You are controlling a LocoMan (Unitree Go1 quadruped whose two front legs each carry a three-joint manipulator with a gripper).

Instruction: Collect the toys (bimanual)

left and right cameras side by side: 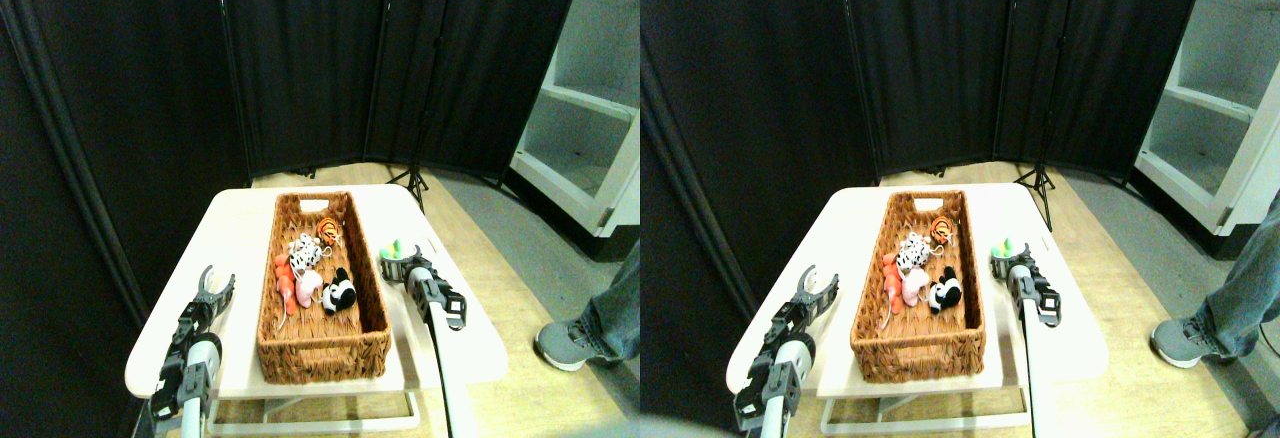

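Right claw (pixel 392 261) at green toy (pixel 396 249), basket (pixel 372 298) beside

My limbs are pale tubes; my left gripper (pixel 214 280) and right gripper (pixel 394 263) are black, angular, with silver joints.

We're looking at a lab or test studio: black folding curtain screens (pixel 400 58) are closing off the back, a tripod stand (pixel 413 180) is standing by them, a small white tabletop (pixel 240 228) is sitting on wood flooring (pixel 520 278), white shelving (pixel 590 108) is lining the right side.
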